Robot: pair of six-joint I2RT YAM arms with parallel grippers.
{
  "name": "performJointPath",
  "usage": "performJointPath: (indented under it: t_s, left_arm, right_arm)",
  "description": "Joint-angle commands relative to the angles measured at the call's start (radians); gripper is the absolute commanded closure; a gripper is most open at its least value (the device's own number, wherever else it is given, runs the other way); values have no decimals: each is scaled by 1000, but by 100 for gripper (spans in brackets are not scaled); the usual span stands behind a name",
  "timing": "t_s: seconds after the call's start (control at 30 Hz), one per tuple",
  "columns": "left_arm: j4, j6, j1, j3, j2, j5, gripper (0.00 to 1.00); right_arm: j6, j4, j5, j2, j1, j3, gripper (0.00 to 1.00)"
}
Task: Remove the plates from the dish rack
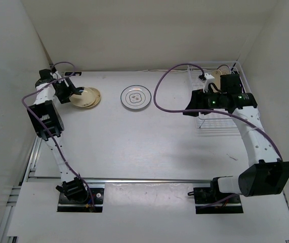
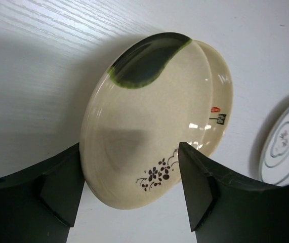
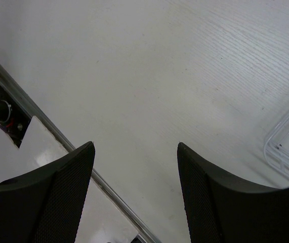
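Note:
Two cream plates [image 1: 87, 97] lie stacked on the table at the far left. The top one [image 2: 149, 116] has a dark green patch and a small flower motif. My left gripper [image 1: 77, 93] is open, its fingers either side of that plate's near edge [image 2: 129, 148]. A white plate with a dark rim [image 1: 135, 97] lies flat at the far middle and also shows in the left wrist view [image 2: 286, 142]. The white wire dish rack [image 1: 220, 121] stands at the far right with a cream plate [image 1: 215, 81] upright in it. My right gripper [image 1: 193, 104] is open and empty over the table beside the rack [image 3: 135, 147].
Purple cables loop from both arms over the table. A metal rail [image 3: 48, 126] runs along the table's near edge. The rack's corner [image 3: 286, 147] shows at the right of the right wrist view. White walls enclose the table on three sides.

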Motion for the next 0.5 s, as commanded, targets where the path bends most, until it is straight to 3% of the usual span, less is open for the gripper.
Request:
performJointPath:
  t_s: [0.0, 0.27, 0.47]
  left_arm:
    - [-18, 49, -38, 38, -100, -126, 18]
    - [-36, 80, -119, 56, -100, -255, 15]
    - [-45, 80, -120, 20, -123, -338, 13]
  right_arm:
    - [-8, 27, -39, -36, -4, -4, 30]
    - [-17, 27, -48, -27, -33, -4, 30]
    - [-17, 27, -68, -27, -42, -4, 30]
